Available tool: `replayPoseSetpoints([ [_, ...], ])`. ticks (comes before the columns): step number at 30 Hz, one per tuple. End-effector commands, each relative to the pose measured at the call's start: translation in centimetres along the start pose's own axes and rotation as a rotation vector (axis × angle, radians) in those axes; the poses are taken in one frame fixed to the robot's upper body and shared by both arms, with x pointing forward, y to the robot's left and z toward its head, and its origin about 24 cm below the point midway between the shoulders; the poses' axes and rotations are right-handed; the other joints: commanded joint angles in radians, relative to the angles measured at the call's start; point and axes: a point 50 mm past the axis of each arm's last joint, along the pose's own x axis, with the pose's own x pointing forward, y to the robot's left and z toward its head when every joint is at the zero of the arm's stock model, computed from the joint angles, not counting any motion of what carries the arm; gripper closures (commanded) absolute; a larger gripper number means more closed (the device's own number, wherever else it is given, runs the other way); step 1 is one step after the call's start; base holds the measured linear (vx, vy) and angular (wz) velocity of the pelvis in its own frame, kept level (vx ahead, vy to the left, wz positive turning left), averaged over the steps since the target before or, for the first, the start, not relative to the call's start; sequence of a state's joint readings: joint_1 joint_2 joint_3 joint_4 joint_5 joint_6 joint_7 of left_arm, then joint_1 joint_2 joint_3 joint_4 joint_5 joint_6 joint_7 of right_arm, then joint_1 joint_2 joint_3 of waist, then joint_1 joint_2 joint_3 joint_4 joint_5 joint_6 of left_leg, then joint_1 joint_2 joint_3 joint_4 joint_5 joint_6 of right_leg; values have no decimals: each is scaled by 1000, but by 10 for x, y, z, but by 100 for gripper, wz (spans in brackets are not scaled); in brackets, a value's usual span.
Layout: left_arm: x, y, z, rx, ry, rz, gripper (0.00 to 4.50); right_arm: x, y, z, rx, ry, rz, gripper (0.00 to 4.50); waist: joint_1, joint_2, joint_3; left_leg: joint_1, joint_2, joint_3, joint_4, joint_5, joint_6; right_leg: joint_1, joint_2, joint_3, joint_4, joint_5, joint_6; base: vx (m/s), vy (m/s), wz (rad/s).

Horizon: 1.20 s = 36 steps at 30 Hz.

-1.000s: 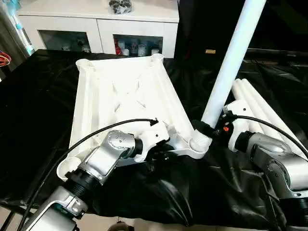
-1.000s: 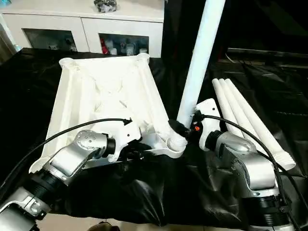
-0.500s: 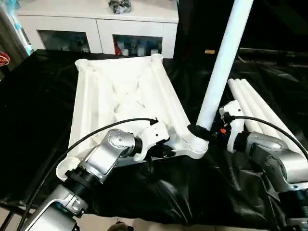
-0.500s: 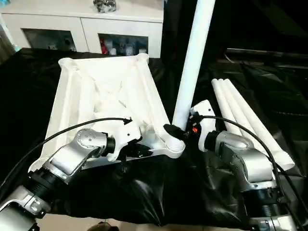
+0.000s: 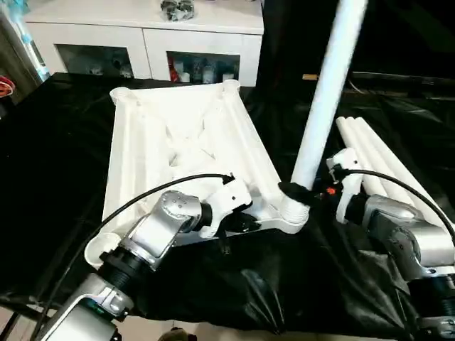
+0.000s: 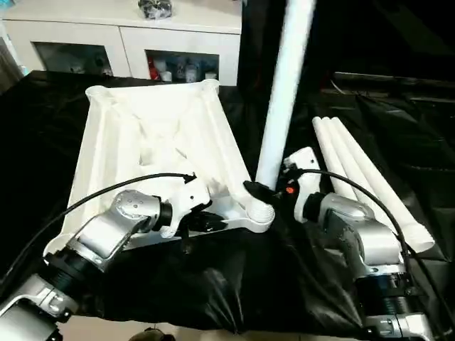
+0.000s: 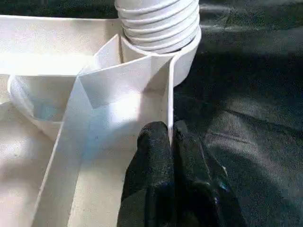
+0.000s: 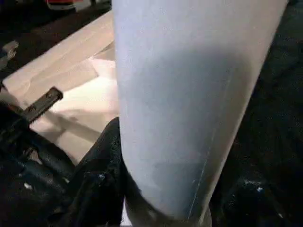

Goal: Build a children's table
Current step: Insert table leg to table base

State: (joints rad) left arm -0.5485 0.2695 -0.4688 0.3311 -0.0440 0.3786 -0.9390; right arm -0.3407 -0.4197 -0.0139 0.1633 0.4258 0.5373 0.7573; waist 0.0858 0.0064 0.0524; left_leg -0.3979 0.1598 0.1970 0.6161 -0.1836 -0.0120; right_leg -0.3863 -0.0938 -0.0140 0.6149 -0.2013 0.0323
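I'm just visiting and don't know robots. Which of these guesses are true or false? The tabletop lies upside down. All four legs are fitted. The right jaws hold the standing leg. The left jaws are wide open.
1. True: the tabletop shows its ribbed underside.
2. False: three spare legs lie on the black cloth.
3. True: the right gripper clasps the standing leg at a near corner socket.
4. False: the left gripper pinches the tabletop's edge.

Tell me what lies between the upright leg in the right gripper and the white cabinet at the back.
Between the upright leg and the cabinet, both eye views show the far end of the upturned table top and black sheeting.
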Motion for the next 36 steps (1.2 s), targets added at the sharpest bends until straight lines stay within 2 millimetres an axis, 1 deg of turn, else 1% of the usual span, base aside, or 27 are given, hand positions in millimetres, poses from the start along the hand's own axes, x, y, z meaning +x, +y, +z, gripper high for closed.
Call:
replayPoseSetpoints([
  [1, 2, -1, 8, 6, -32, -13, 450, -7, -6, -15, 59, 13, -61, 262, -1, -7, -65, 32, 64, -28, -88, -200, 3, 25, -53, 23, -68, -131, -259, 0, 0, 0],
  [3, 2, -1, 7, 4, -32, -10, 450, -10, -7, -20, 72, 9, -68, 262, -1, -11, -65, 31, 64, -28, -89, -208, 3, 26, -53, 22, -69, -132, -258, 0, 0, 0],
  [4, 1, 0, 7, 3, -30, -5, 450, -13, -7, -27, 91, 2, -83, 262, -1, -6, -64, 32, 64, -28, -90, -216, 0, 25, -52, 22, -70, -144, -256, 0, 0, 0],
  [5, 1, 1, 7, 2, -29, 0, 450, -15, -6, -31, 97, -2, -87, 262, -2, -7, -63, 32, 65, -28, -91, -222, 0, 25, -52, 23, -72, -150, -254, 0, 0, 0],
  [6, 1, 1, 6, 2, -27, 3, 450, -16, -5, -34, 101, -5, -92, 262, 0, -6, -63, 34, 66, -27, -91, -227, -3, 23, -53, 24, -73, -151, -251, 0, 0, 0],
  [7, 1, 1, 6, 2, -27, 5, 450, -18, -4, -37, 107, -12, -98, 262, 0, -7, -64, 33, 65, -28, -91, -225, -4, 25, -53, 23, -72, -148, -251, 0, 0, 0],
  [8, 1, 2, 6, 1, -27, 9, 450, -19, -3, -40, 118, -21, -101, 262, 1, -2, -64, 33, 65, -29, -93, -227, -5, 24, -52, 22, -72, -148, -248, 0, 0, 0],
  [10, 2, 2, 6, 0, -27, 13, 450, -20, -3, -42, 131, -34, -108, 262, -1, -4, -62, 34, 66, -30, -96, -251, -11, 23, -52, 22, -75, -172, -245, 0, 0, 0],
  [11, 2, 3, 6, -2, -26, 15, 450, -21, -2, -45, 136, -40, -115, 262, -1, 1, -62, 33, 66, -31, -96, -257, -15, 22, -52, 22, -75, -177, -244, 0, 0, 0],
  [12, 3, 3, 6, -3, -25, 19, 450, -24, -1, -49, 144, -48, -129, 262, -1, 0, -59, 33, 66, -30, -98, -278, -20, 19, -52, 23, -81, -197, -238, 0, 0, 0],
  [13, 3, 3, 6, -3, -25, 20, 450, -25, 0, -51, 145, -54, -136, 262, 0, 2, -59, 37, 66, -31, -99, -295, -27, 18, -53, 23, -82, -212, -233, 0, 0, 0],
  [14, 3, 3, 6, -3, -25, 20, 450, -25, 0, -51, 145, -54, -136, 262, -1, 0, -60, 37, 66, -31, -101, -298, -29, 20, -52, 23, -82, -215, -231, 0, 0, 0],
  [15, 3, 4, 6, -5, -24, 26, 450, -26, 1, -53, 146, -63, -149, 262, -2, 1, -57, 35, 65, -33, -104, -309, -32, 20, -53, 23, -84, -235, -224, 0, 0, 0],
  [17, 2, 5, 6, -5, -23, 30, 450, -27, 2, -55, 144, -71, -160, 262, -2, 1, -58, 40, 66, -33, -104, -332, -40, 17, -54, 24, -89, -273, -214, 0, 0, 0],
  [21, 1, 7, 5, -4, -20, 37, 450, -27, 8, -59, 102, -45, -160, 262, 0, 1, -57, 40, 67, -33, -107, -333, -43, 15, -54, 26, -92, -281, -204, 0, 0, 0],
  [22, 1, 7, 5, -4, -20, 37, 450, -26, 9, -59, 93, -38, -154, 262, 0, -3, -57, 38, 67, -33, -107, -324, -42, 16, -54, 25, -92, -274, -201, 0, 0, 0],
  [23, 1, 7, 5, -2, -19, 36, 450, -25, 11, -59, 79, -28, -147, 262, 1, -1, -57, 36, 67, -33, -108, -318, -41, 17, -54, 25, -90, -271, -200, 0, 0, 0],
  [25, 1, 7, 5, 4, -16, 34, 450, -23, 14, -59, 48, -3, -124, 262, 0, -4, -56, 35, 66, -33, -109, -313, -38, 17, -54, 25, -91, -276, -195, 0, 0, 0],
  [26, 1, 7, 5, 5, -16, 34, 450, -23, 15, -59, 43, 1, -121, 262, 0, -4, -57, 35, 66, -33, -109, -311, -38, 18, -55, 25, -91, -278, -194, 0, 0, 0],
  [27, 1, 6, 4, 15, -12, 26, 450, -19, 18, -58, -6, 49, -89, 262, 0, -7, -56, 36, 67, -32, -108, -310, -36, 17, -55, 26, -93, -282, -193, 0, 0, 0],
  [28, 1, 5, 4, 19, -11, 21, 450, -16, 18, -58, -33, 76, -72, 262, -2, -10, -55, 34, 67, -32, -110, -309, -36, 19, -53, 25, -93, -288, -190, 0, 0, 0],
  [30, 1, 5, 4, 24, -9, 16, 450, -14, 18, -59, -55, 101, -59, 262, -4, -7, -54, 34, 66, -33, -109, -321, -38, 17, -56, 26, -95, -317, -184, 0, 0, 0],
  [32, 1, 3, 3, 28, -6, 8, 450, -12, 17, -59, -71, 130, -36, 262, -5, -13, -52, 35, 66, -34, -111, -333, -39, 15, -57, 27, -98, -344, -176, 0, 0, 0],
  [33, 1, 2, 3, 29, -4, 5, 450, -11, 17, -60, -80, 150, -17, 262, -4, -11, -52, 38, 67, -34, -111, -346, -43, 12, -57, 27, -100, -361, -173, 0, 0, 0],
  [34, 1, 2, 3, 29, -4, 5, 450, -11, 17, -60, -80, 150, -17, 262, -5, -16, -52, 37, 68, -36, -112, -352, -45, 13, -57, 27, -99, -366, -173, 0, 0, 0],
  [35, 1, 2, 3, 31, -3, 2, 450, -11, 17, -60, -88, 163, -3, 262, -5, -15, -52, 38, 68, -35, -112, -353, -45, 12, -56, 27, -100, -365, -172, 0, 0, 0],
  [36, 1, 2, 3, 32, -2, 0, 450, -11, 16, -60, -98, 174, 8, 262, -6, -18, -52, 38, 68, -35, -112, -358, -46, 11, -56, 27, -101, -365, -172, 0, 0, 0],
])
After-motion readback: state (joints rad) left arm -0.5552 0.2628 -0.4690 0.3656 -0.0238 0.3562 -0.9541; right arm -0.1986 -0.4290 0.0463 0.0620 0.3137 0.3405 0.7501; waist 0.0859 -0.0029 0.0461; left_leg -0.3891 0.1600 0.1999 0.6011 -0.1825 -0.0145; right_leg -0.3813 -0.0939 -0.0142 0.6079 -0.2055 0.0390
